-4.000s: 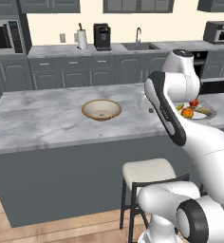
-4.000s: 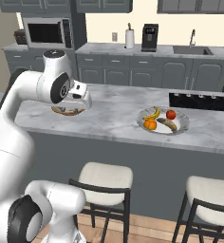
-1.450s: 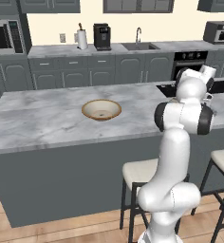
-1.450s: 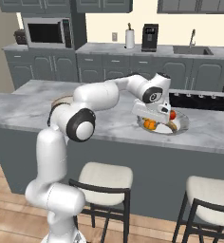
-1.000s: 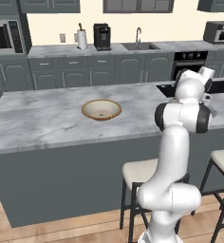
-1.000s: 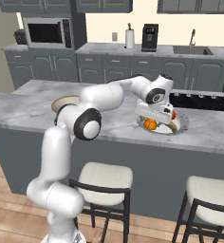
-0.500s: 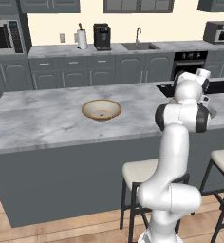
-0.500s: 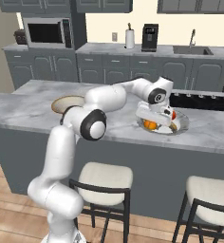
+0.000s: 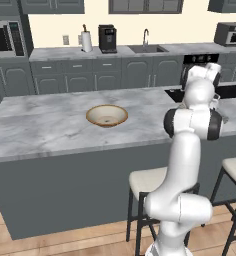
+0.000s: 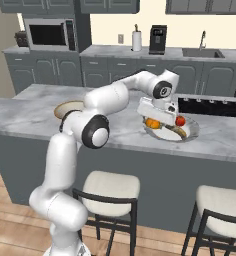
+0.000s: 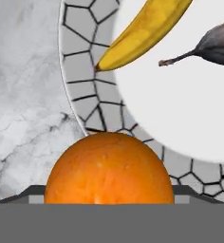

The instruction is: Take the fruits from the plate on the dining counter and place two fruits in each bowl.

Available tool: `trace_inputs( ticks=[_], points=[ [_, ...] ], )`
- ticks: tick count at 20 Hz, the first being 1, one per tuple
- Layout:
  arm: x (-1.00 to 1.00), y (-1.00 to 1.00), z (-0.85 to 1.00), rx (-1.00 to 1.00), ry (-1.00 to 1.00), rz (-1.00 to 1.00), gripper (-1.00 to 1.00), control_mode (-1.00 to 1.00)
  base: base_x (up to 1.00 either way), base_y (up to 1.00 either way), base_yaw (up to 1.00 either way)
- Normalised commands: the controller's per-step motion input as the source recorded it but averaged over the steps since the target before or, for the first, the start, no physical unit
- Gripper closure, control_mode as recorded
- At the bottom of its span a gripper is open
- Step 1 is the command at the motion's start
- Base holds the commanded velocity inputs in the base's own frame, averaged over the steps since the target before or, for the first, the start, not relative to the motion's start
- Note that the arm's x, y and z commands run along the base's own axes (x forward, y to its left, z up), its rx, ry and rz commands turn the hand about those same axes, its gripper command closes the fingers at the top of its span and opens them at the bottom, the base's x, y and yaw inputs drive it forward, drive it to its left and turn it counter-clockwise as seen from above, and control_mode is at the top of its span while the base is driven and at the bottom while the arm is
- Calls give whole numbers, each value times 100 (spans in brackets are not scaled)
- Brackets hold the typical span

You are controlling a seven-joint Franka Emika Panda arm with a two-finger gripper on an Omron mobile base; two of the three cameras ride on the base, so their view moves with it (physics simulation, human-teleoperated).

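The pincer [image 10: 155, 120] is low over the near-left edge of the plate [image 10: 190, 134] on the counter [image 10: 35, 107], reached out at the end of the white arm. Its jaws are closed on the orange. In the hand view the orange [image 11: 109, 168] is held between the pincer's jaws, lifted above the plate's grey cracked-pattern rim [image 11: 88, 80] where it meets the marble. Just beyond the orange, on the white centre, lies the banana [image 11: 144, 31], and beside that a dark fruit with a thin stem [image 11: 218, 45]. In the right base view a red fruit [image 10: 180, 121] rests on the plate past the pincer. Well off to the arm's left, a tan bowl [image 9: 106, 115] stands on the counter, apart from the plate.
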Motion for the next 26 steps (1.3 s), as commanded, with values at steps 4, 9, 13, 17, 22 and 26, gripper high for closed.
trace_inputs(
  ticks=[4,9,13,17,22,26],
  points=[
    [-32,100,14,0,9,14,100,-100,0,0,0],
    [-36,100,9,0,12,15,100,-100,0,0,0],
    [-35,99,36,6,7,17,100,-100,0,0,0],
    [-24,93,45,7,4,22,100,-100,0,0,0],
    [-1,88,35,2,-1,24,100,-100,0,0,0],
    [0,89,12,0,-24,15,100,-100,0,0,0]
  ],
)
